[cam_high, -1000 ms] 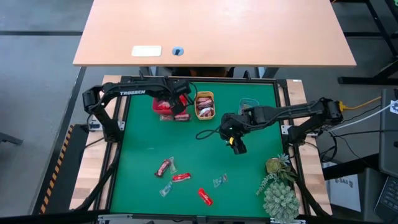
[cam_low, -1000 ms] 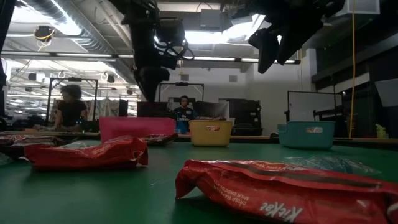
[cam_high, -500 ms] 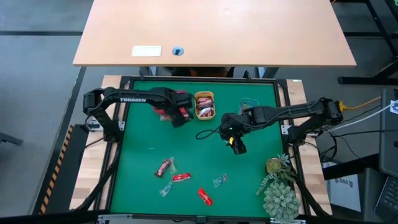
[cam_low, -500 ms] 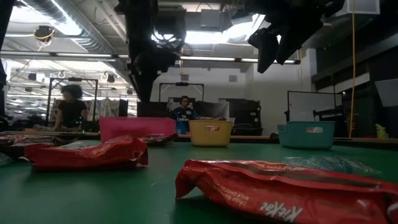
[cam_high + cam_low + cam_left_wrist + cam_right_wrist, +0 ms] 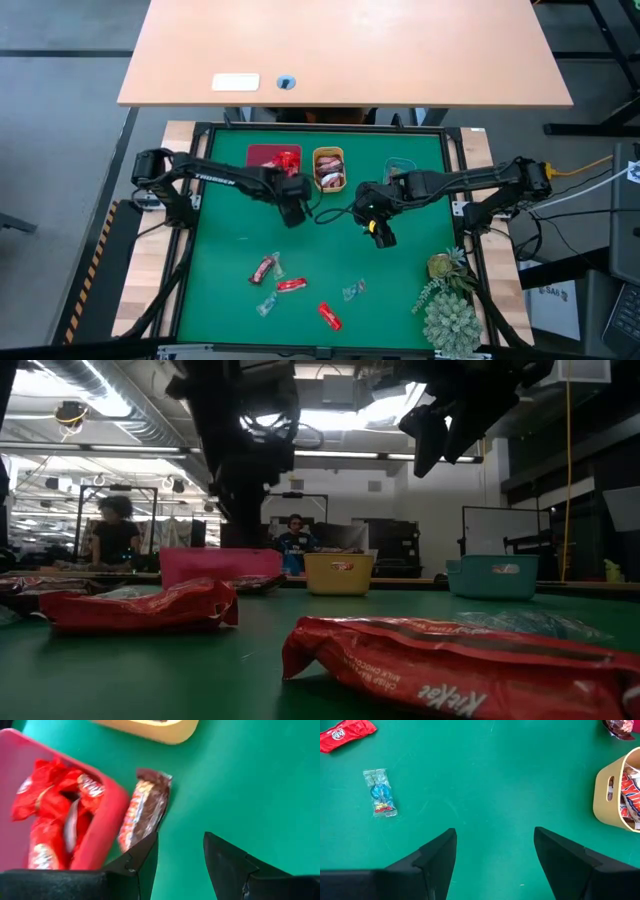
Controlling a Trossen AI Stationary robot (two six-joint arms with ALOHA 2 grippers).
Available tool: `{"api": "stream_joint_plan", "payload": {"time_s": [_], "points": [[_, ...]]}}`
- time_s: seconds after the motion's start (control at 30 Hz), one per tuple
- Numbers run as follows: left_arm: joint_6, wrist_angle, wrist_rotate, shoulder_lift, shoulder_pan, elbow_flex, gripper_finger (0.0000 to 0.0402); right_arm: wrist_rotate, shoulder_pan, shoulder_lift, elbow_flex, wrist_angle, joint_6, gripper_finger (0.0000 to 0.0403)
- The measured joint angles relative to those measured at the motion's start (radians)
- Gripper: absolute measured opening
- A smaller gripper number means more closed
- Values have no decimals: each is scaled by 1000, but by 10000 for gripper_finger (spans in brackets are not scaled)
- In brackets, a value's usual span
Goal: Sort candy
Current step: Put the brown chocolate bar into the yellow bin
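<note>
High view: green mat [image 5: 230, 235] in the lower middle of the frame, left arm reaching in from 9 o'clock, right arm from 3 o'clock. Plant [image 5: 448, 305] sits at the mat's 4 o'clock corner.

Trays line the 12 o'clock edge — red tray [image 5: 271, 160] with red-wrapped candy, orange tray [image 5: 329, 168] just beside it with brown-and-white bars, teal tray [image 5: 400, 170] toward 1 o'clock.

Left gripper [image 5: 293, 211] hovers near mat centre, at 6 o'clock from the red tray. Left wrist view: fingers [image 5: 142, 860] parted, nothing between them; a dark bar [image 5: 144, 810] lies on the mat touching the red tray's outer wall.

Right gripper [image 5: 381, 232] hangs at about 4 o'clock from the orange tray. Right wrist view: fingers [image 5: 440, 855] spread wide, bare mat between.

Loose candy toward 6 o'clock — dark bar [image 5: 264, 268], red piece [image 5: 291, 285], second red piece [image 5: 329, 316], clear pieces [image 5: 352, 291] and [image 5: 266, 304].
</note>
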Motion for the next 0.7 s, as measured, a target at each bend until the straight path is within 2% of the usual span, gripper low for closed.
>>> {"api": "stream_joint_plan", "payload": {"time_s": [0.13,0.27,0.7], "points": [[-4,130,-3,0,0,-82,151,0,0,0,0,1,0,264],[-4,224,-53,0,0,-145,151,0,0,0,0,2,0,264],[3,286,-159,0,1,-221,151,0,0,0,0,3,0,264]]}}
